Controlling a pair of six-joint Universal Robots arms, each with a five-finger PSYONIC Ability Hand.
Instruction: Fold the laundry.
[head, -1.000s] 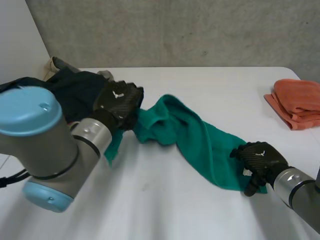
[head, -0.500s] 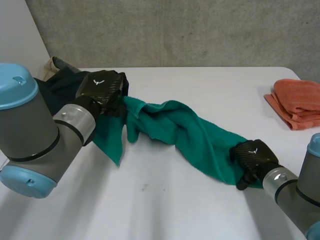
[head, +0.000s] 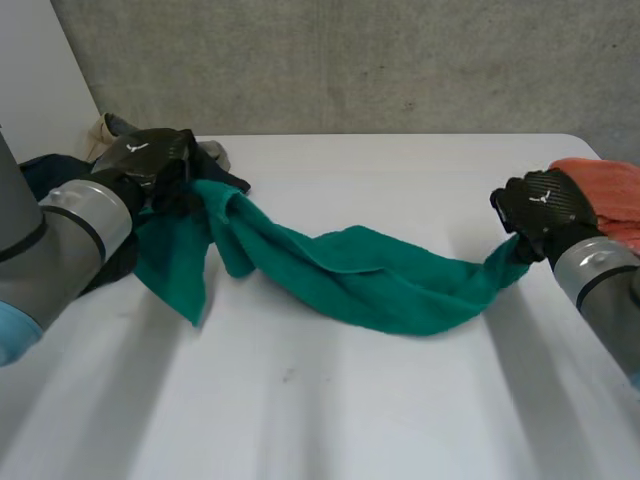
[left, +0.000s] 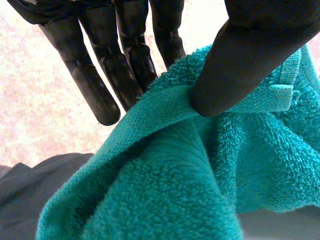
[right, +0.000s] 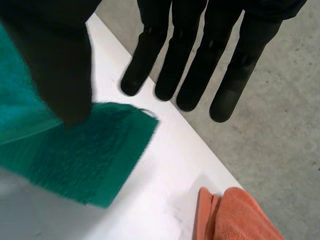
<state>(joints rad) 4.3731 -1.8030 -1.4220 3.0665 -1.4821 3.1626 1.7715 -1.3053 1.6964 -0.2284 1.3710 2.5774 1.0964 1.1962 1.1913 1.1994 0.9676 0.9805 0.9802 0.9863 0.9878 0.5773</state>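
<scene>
Green towel (head: 370, 275) sagging, left robot hand (head: 150, 160) pinching one end, right robot hand (head: 545, 205) apparently pinching the other

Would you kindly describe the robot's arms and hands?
The left arm and right arm are thick grey cylinders with silver wrist cuffs. The left hand and right hand are black, with a small white mark on each back and long rounded fingers.

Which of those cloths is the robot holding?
The green towel: the left hand and right hand each pinch one end. The folded orange towel and the dark garment lie unheld.
</scene>
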